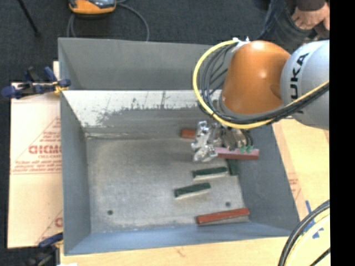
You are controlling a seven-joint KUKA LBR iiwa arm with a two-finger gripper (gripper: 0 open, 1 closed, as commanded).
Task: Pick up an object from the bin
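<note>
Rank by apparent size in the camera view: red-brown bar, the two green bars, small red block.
1. Red-brown bar.
2. Upper green bar and lower green bar: alike, unranked.
3. Small red block.

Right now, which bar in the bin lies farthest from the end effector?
The long red-brown bar by the bin's front wall; the green bars and pink bar lie closer to the end effector.

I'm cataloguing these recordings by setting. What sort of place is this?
Probably a robotics lab's grasping test rig, not a factory line: a KUKA arm reaches into a grey metal bin of a few loose flat bars, with dark carpet-like floor beyond it.
</note>
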